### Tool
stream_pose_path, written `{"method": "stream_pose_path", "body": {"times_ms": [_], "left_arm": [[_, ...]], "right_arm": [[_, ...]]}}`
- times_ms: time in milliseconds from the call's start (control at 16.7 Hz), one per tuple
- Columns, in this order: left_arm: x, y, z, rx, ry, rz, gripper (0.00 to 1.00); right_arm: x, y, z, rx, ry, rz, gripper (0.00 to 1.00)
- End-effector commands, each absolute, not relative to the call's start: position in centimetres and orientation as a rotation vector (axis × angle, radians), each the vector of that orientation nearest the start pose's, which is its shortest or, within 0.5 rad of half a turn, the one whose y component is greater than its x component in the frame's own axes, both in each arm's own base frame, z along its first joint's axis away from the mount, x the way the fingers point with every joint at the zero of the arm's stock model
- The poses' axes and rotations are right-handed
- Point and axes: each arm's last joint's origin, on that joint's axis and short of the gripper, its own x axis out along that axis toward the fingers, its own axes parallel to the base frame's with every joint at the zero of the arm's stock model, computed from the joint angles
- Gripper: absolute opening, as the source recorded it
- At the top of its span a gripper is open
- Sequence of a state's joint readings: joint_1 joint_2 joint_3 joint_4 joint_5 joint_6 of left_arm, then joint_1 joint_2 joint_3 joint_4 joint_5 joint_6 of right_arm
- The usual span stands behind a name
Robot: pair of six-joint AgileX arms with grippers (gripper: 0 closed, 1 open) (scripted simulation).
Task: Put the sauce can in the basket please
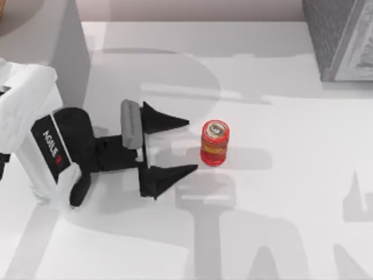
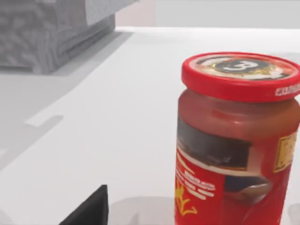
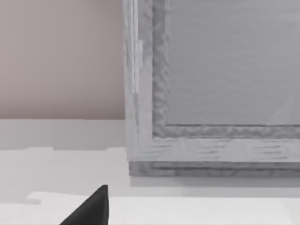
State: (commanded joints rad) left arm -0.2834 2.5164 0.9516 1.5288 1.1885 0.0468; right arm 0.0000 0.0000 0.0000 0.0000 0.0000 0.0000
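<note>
Closest under the overhead camera, the left arm reaches in from the table's (image 1: 280, 233) left edge, and the left gripper (image 1: 189, 146) has its two black fingers spread wide, pointing at the sauce can (image 1: 214, 143), which stands upright near the table's middle, just clear of the fingertips; that spread looks meant to let the can pass between them. At the table's far right corner sits the grey basket (image 1: 338, 41), well apart from the can, so a carry across the table lies ahead. From the left wrist, the sauce can (image 2: 234, 140) looms close and upright, one dark fingertip (image 2: 91, 211) low beside it, the basket (image 2: 47, 33) far behind. From the right wrist, the basket's wall (image 3: 211, 140) is near and one dark fingertip (image 3: 91, 208) shows; I cannot tell whether the right gripper is spread or closed.
</note>
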Motion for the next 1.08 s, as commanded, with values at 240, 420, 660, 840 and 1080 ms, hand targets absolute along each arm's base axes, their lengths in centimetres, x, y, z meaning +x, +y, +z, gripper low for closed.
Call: {"method": "stream_pose_path", "body": {"times_ms": [240, 420, 660, 840, 1080], "left_arm": [[36.4, -16.2, 0.6, 0.014, -0.006, -1.449, 1.00], [36.6, -19.1, 0.6, 0.014, -0.006, -1.449, 1.00], [36.7, -20.1, 0.6, 0.014, -0.006, -1.449, 1.00], [36.7, -20.1, 0.6, 0.014, -0.006, -1.449, 0.85], [36.7, -20.1, 0.6, 0.014, -0.006, -1.449, 0.55]], "right_arm": [[10.6, -0.1, 16.0, 0.000, 0.000, 0.000, 1.00], [10.6, -0.1, 16.0, 0.000, 0.000, 0.000, 1.00], [10.6, -0.1, 16.0, 0.000, 0.000, 0.000, 1.00], [10.6, -0.1, 16.0, 0.000, 0.000, 0.000, 1.00], [10.6, -0.1, 16.0, 0.000, 0.000, 0.000, 1.00]]}}
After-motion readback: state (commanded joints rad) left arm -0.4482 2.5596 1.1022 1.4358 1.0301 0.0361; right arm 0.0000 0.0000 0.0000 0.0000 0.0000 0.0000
